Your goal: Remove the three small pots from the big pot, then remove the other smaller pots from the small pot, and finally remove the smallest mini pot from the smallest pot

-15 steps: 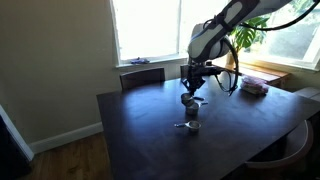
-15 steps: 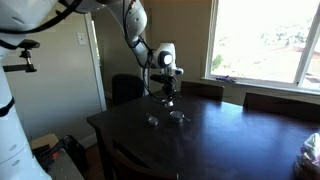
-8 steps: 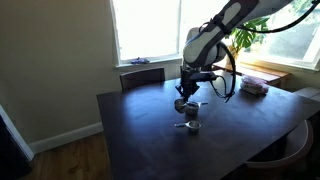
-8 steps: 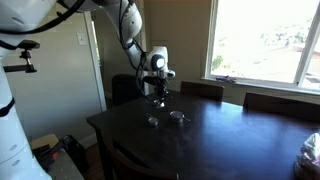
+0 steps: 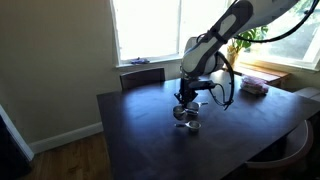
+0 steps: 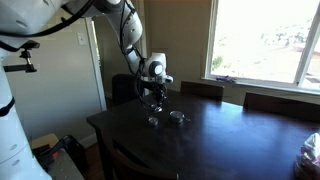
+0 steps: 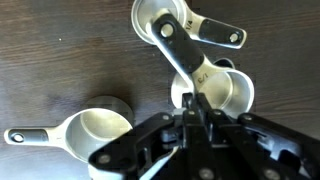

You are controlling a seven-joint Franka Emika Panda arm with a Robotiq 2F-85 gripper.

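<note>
Several tiny shiny silver pots with thin handles are on the dark table. In the wrist view one pot [image 7: 95, 135] lies at the lower left with its handle pointing left. Another [image 7: 158, 22] lies at the top with its handle to the right. My gripper [image 7: 195, 108] is shut on a small pot [image 7: 228, 92], which hangs just below the fingers. In both exterior views the gripper [image 5: 183, 102] [image 6: 152, 98] is well above the table, beside the pots resting there [image 5: 190, 125] [image 6: 177, 116]. I cannot tell which one is the big pot.
The dark wooden table [image 5: 140, 135] has chairs [image 5: 142, 75] at its far side under the window. A pinkish stack [image 5: 254, 87] and a plant stand at the far corner. My own arm [image 6: 15, 110] stands beside the table.
My gripper has moved sideways and down with the small pot, but is still well above the table, next to the resting pots.
</note>
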